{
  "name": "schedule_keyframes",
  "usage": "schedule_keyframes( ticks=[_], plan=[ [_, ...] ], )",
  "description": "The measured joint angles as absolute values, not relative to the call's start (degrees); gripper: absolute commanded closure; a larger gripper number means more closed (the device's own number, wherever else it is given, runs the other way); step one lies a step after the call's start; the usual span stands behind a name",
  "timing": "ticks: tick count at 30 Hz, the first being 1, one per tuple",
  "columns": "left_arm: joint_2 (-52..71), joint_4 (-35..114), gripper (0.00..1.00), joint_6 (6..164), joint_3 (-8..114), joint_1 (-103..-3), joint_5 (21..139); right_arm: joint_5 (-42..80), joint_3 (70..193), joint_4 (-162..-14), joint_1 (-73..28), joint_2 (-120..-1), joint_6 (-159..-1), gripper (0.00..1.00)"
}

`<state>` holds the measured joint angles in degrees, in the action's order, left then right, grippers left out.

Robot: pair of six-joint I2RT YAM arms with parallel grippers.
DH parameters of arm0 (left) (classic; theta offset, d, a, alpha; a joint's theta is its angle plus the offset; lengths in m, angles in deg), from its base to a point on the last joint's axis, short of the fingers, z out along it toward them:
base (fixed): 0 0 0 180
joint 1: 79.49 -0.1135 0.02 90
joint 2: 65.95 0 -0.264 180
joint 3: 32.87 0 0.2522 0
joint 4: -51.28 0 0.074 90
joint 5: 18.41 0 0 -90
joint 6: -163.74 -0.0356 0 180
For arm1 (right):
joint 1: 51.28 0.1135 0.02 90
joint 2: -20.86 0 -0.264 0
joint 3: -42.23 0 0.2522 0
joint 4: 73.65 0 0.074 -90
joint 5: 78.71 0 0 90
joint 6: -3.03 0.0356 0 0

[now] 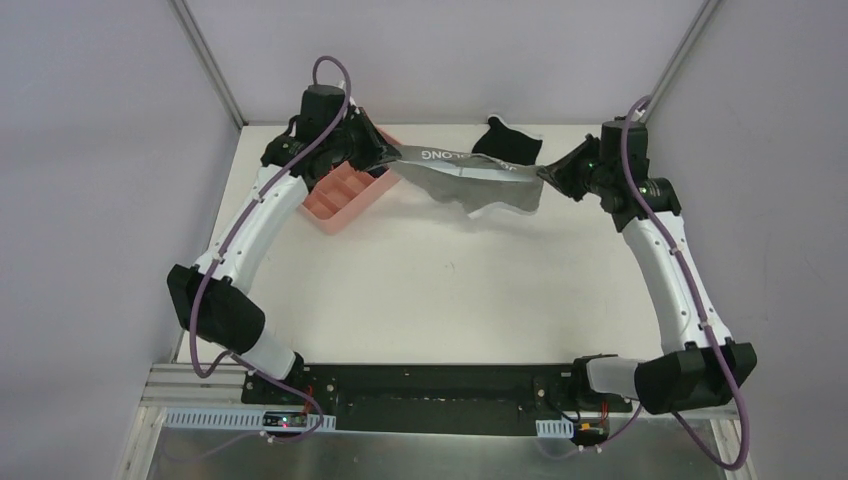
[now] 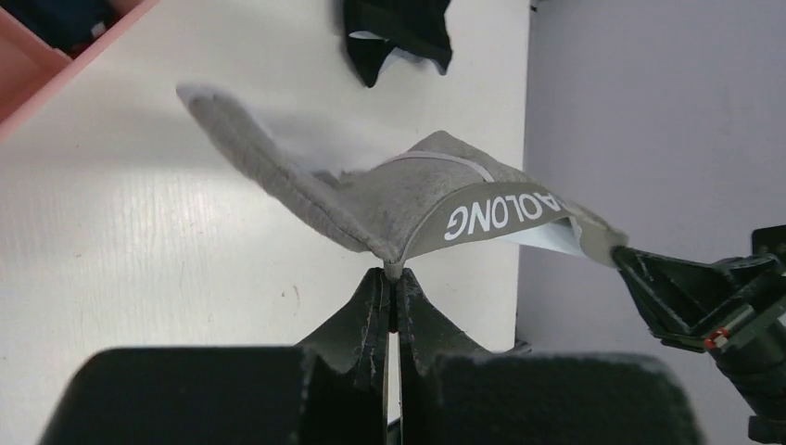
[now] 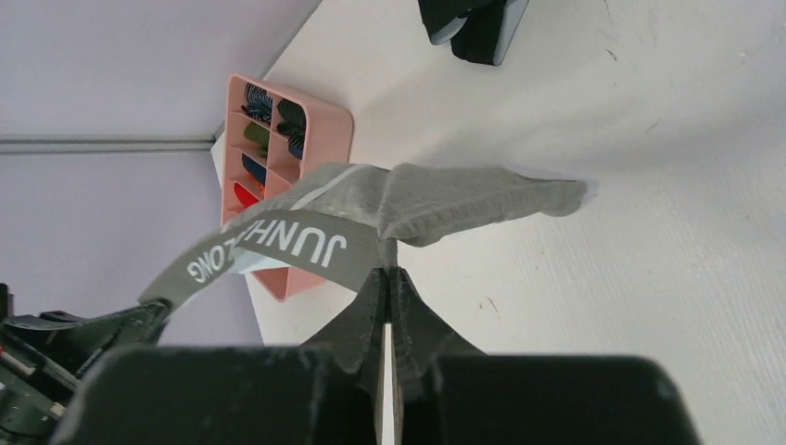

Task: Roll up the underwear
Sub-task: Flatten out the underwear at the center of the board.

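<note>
Grey briefs (image 1: 470,172) hang taut above the far counter (image 1: 450,300), the waistband pinched at each end by the closed left hand (image 1: 387,155) and right hand (image 1: 547,175). Black briefs (image 1: 508,140) lie at the far edge, with the tray (image 1: 345,198) by the left edge. Bare counter spreads nearer.

White table (image 1: 450,290), as I see it from the top camera. The pink compartment tray (image 1: 345,195) stands on it, set at an angle. Well to the tray's right, near the same far edge, the crumpled black briefs (image 1: 508,140) lie on the surface.
</note>
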<state>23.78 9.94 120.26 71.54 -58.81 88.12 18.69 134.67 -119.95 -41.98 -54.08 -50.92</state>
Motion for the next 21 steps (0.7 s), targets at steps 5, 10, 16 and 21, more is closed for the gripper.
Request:
schedule_keyframes(
  ticks=[5, 10, 16, 21],
  plan=[
    [20.3, 10.8, 1.0, 117.4, 69.9, -59.0, 90.1, 19.5, 128.8, -121.0, -41.9, -46.7, -51.3, 1.0],
    [15.1, 14.0, 1.0, 116.6, 49.0, -59.0, 93.1, 19.6, 108.7, -120.8, -37.4, -37.6, -50.0, 0.89],
    [10.4, 13.2, 0.18, 118.1, 21.1, -59.0, 94.3, 21.1, 88.2, -121.3, -24.5, -31.8, -42.2, 0.43],
    [5.3, 9.3, 0.15, 118.3, 18.8, -59.0, 94.6, 16.6, 87.2, -127.3, -22.7, -27.3, -39.8, 0.42]
  ],
)
